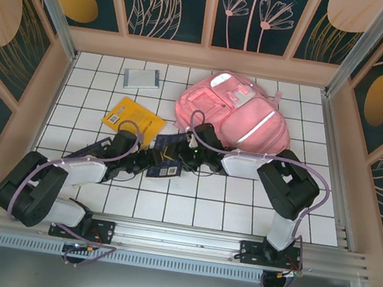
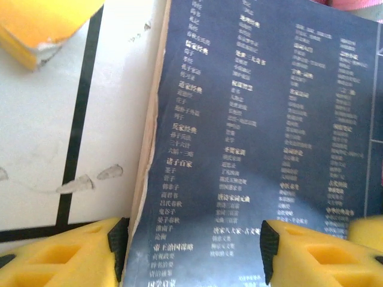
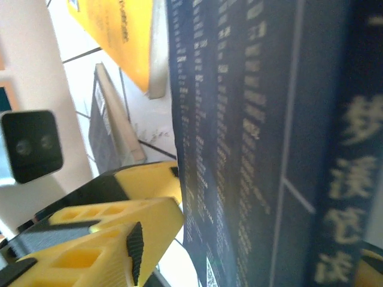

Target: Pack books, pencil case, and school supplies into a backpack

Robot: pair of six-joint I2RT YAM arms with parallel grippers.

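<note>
The navy book (image 1: pixel 167 156) lies on the tiles between my two grippers. In the left wrist view my left gripper (image 2: pixel 191 245) is open and straddles the navy book (image 2: pixel 251 131): one pad (image 2: pixel 118 242) at its page edge, the other over the cover. My right gripper (image 3: pixel 251 260) is open, its pad (image 3: pixel 134 251) apart from the navy book (image 3: pixel 251 119). The yellow book (image 1: pixel 133 120) and grey book (image 1: pixel 141 79) lie further back left. The pink backpack (image 1: pixel 253 124) lies back right, with pale patches on it. The school supplies are hidden.
A dark flat book-like thing (image 1: pixel 92 150) with a tan edge lies under my left forearm. Wooden walls (image 1: pixel 57 71) close in the white tiled table (image 1: pixel 240 202) on three sides. A metal rail (image 1: pixel 183 240) runs along the near edge by the arm bases.
</note>
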